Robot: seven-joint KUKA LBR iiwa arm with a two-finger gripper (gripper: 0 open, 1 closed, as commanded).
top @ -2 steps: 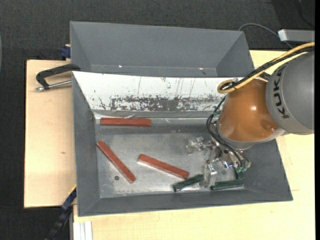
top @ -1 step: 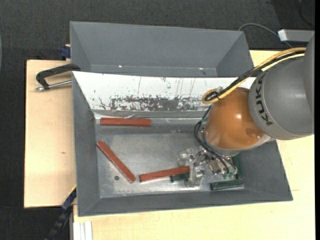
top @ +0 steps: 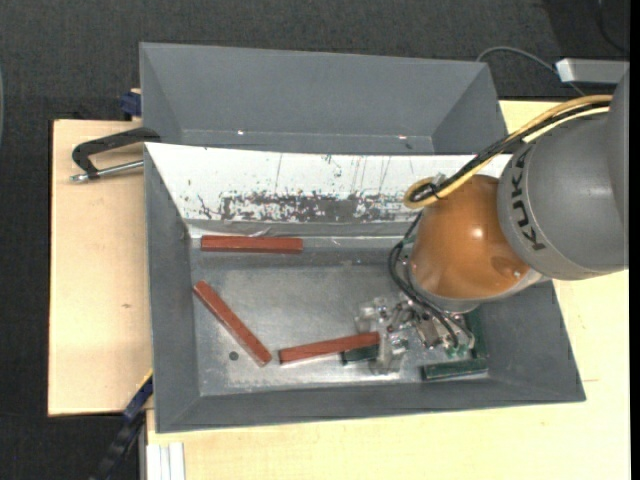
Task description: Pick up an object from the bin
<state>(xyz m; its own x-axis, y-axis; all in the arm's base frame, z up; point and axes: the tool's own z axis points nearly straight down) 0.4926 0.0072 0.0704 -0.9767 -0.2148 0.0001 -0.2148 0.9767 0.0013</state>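
In the grey metal bin (top: 170, 298), my gripper (top: 392, 336) sits lower right, at the right end of a flat red-brown stick (top: 325, 350); open or closed, I cannot tell. I'd centre it across the stick before lifting.

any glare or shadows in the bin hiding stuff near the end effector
Camera view: bright glare washes the bin's back wall; the floor is evenly lit, the red-brown stick by that wall plain; the end effector sits well lit under the orange cover, its metal parts visible.
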